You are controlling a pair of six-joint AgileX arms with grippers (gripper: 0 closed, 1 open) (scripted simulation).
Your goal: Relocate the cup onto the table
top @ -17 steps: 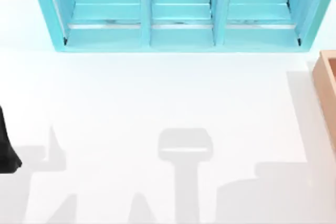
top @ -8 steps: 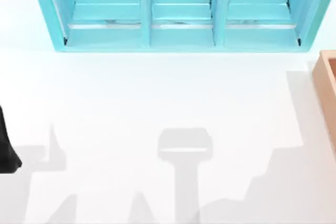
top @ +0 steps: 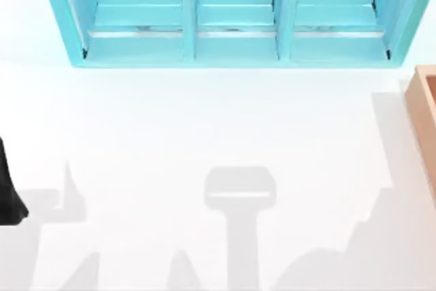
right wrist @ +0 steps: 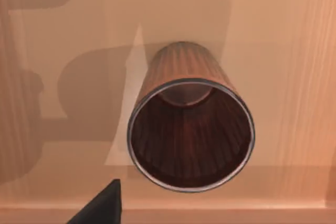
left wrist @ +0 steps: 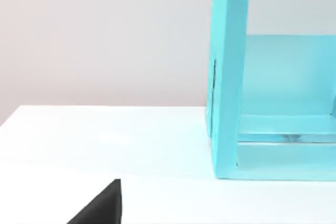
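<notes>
One cup (right wrist: 190, 129) stands upright right under the right gripper, on the floor of the box (top: 424, 103); whether that gripper is open or closed I cannot tell. To do this step well, I would centre over the rim and drop straight down. Box walls lie close beyond the cup, so the lift should clear them first. Farther off, the table (top: 204, 120) lies bare up to the shelf (top: 231, 18). Left arm (top: 8, 195) sits parked at the table's left edge.

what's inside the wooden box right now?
The cup, standing upright on the wooden box floor, seen from above in the right wrist view; its dark inside looks empty. In the top view, the box interior lies past the right edge.
</notes>
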